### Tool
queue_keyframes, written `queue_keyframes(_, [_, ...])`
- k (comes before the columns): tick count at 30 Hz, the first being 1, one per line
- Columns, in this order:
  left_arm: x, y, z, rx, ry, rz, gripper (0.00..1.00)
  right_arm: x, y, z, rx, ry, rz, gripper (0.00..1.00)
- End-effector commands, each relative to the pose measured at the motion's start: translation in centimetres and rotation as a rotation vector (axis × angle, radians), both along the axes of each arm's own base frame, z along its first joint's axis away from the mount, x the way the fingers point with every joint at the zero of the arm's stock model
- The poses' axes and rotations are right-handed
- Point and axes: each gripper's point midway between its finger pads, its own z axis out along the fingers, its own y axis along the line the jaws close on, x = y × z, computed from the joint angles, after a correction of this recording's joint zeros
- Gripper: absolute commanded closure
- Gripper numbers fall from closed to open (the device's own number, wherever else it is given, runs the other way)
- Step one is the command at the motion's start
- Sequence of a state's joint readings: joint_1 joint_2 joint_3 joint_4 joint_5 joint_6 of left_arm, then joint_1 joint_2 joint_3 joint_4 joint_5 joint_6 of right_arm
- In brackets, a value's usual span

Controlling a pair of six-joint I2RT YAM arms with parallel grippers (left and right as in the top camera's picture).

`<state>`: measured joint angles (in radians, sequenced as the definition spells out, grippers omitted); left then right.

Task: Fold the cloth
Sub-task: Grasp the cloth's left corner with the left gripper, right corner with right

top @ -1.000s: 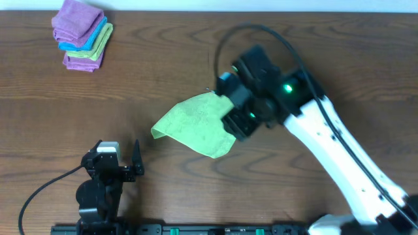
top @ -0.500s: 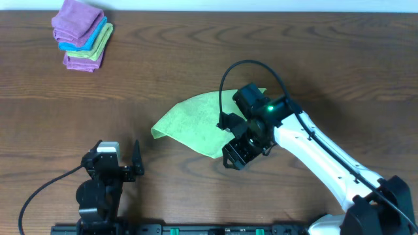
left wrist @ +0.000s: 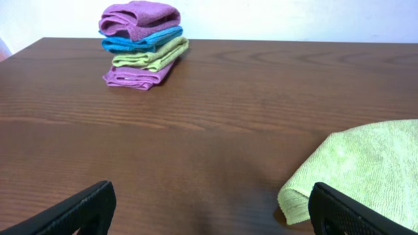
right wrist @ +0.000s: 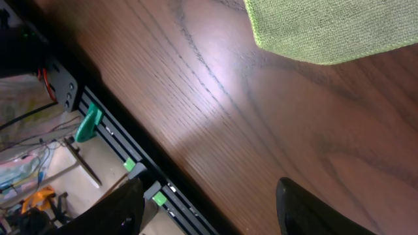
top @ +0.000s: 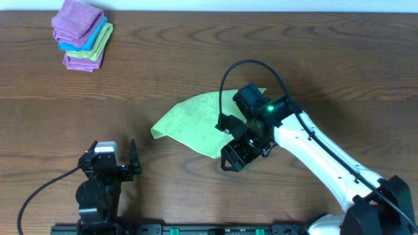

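Right claw spread, empty, beside cloth edge; left claw spread.

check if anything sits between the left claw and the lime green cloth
Nothing visible does: only bare brown wooden table separates the left claw from the light lime-green terry cloth; the folded-cloth stack sits far aside.

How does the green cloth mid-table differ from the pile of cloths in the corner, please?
The green cloth is one loose piece lying nearly flat; the pile is several neatly folded cloths stacked up. The cloth is all lime green; the pile mixes purple, blue and green. Both lie on the table.
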<state>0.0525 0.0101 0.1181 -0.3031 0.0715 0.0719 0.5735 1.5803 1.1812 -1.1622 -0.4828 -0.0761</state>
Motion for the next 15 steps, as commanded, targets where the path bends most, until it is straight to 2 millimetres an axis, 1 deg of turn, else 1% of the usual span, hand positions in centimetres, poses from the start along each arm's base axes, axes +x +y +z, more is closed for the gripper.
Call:
queue_keyframes(1, [0.0,-1.4,-1.1,-0.099,0.022,-0.058,0.05,-0.2,0.2,0.1,0.013,0.023,-0.013,0.36])
queue_keyframes(2, [-0.1,-2.8,-1.0,-0.207,0.027,-0.112,0.05,-0.3,0.2,0.1,0.012,0.024,-0.013,0.36])
queue_keyframes(4, [-0.8,-5.8,-0.7,-0.488,0.073,-0.212,0.05,-0.3,0.1,0.1,0.010,0.026,-0.013,0.35])
queue_keyframes(5, [-1.1,-6.9,-0.6,-0.590,0.100,-0.248,0.05,-0.3,0.1,0.1,0.010,0.026,-0.013,0.35])
queue_keyframes(6, [-1.3,-7.3,-0.5,-0.642,0.114,-0.257,0.05,-0.3,0.1,0.1,0.010,0.026,-0.013,0.35])
queue_keyframes(9, [-1.1,-6.9,-0.5,-0.643,0.104,-0.230,0.05,-0.3,0.1,0.1,0.007,0.032,-0.024,0.34])
queue_keyframes(12, [-0.8,-6.8,0.3,-0.640,0.069,-0.235,0.05,-0.5,0.1,0.1,0.004,0.045,-0.037,0.34])
queue_keyframes(15, [-0.2,-5.7,1.2,-0.618,0.008,-0.183,0.04,-0.8,0.2,0.3,0.016,0.063,-0.036,0.34])
